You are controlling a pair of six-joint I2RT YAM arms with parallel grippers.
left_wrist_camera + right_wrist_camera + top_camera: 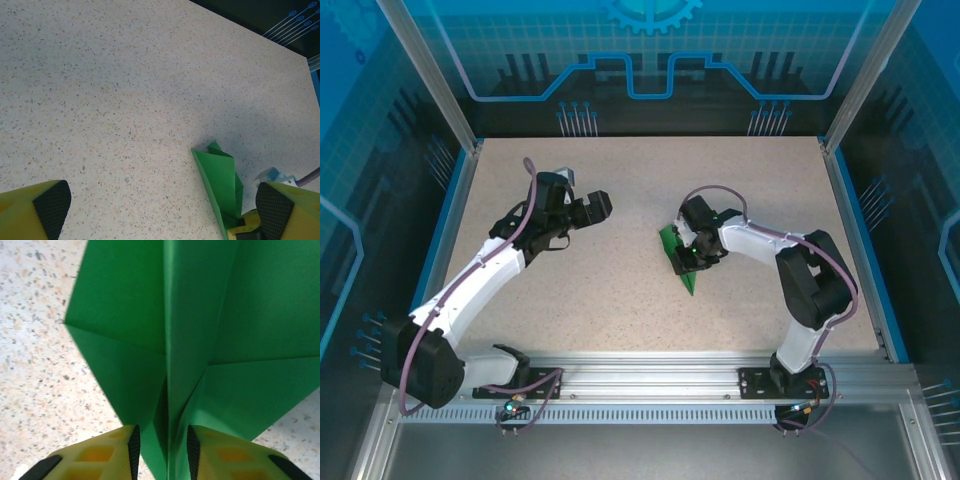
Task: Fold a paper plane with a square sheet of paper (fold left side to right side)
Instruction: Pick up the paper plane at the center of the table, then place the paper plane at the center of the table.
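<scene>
We saw the right end effector [163, 442] set low over the square sheet of paper [200, 315]. Its two yellow fingers, faced with black pads [135, 445], stood narrowly apart astride the paper's raised centre crease. The crease ran straight ahead from between the pads, and a folded flap slanted away on each side of it. We could not tell whether the pads were pinching the crease or only bracketing it. We judged that this placing was meant to steady the spine of the plane, so that the paper would not slide while a flap was worked.

From above, the paper lay partly under that end effector as a narrow green wedge, its point poking out beyond the fingers. It rested on the speckled surface [620, 300], with one long edge seemingly lifted. Being already a wedge, the sheet looked well along in its folding.

The left end effector [595, 207] stood well apart on the other side of the paper. Its jaws were spread wide and held nothing, and it hung over bare surface, angled towards the wedge. We judged it was placed clear to give the right arm room, within reach for the left-to-right fold.
</scene>
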